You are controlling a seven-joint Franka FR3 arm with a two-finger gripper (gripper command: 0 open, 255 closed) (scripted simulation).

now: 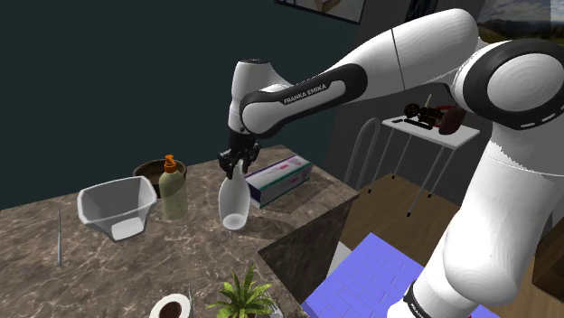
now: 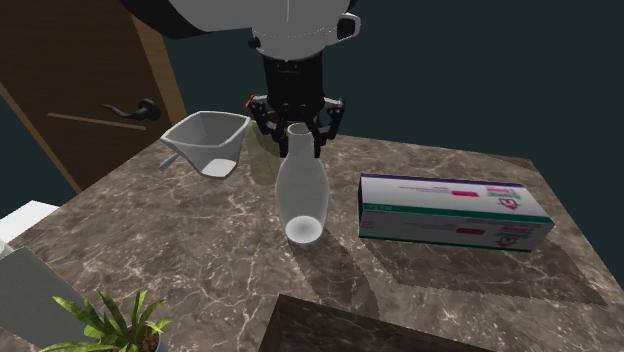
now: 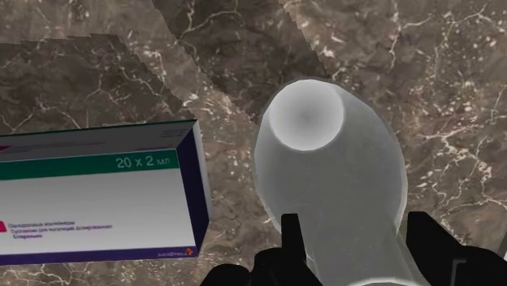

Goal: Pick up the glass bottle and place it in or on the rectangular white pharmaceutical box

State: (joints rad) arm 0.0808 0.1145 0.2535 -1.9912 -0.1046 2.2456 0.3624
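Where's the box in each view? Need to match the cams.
Shoulder view: box near centre, just to the view's right of the bottle.
Second exterior view: box right of centre, to the right of the bottle.
Wrist view: box beside the bottle, "20 x 2 ml" readable.
Shared landmark: the bottle.

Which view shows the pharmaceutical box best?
The second exterior view: the whole box lies unobstructed, lettering facing the camera. The shoulder view shows it obliquely beside the held bottle; the wrist view cuts off one end.

One clear bottle (image 1: 234, 203), one capped bottle (image 1: 173, 194), one box (image 1: 278, 179), one jug (image 1: 116, 206), perhaps one bowl (image 1: 147, 170).
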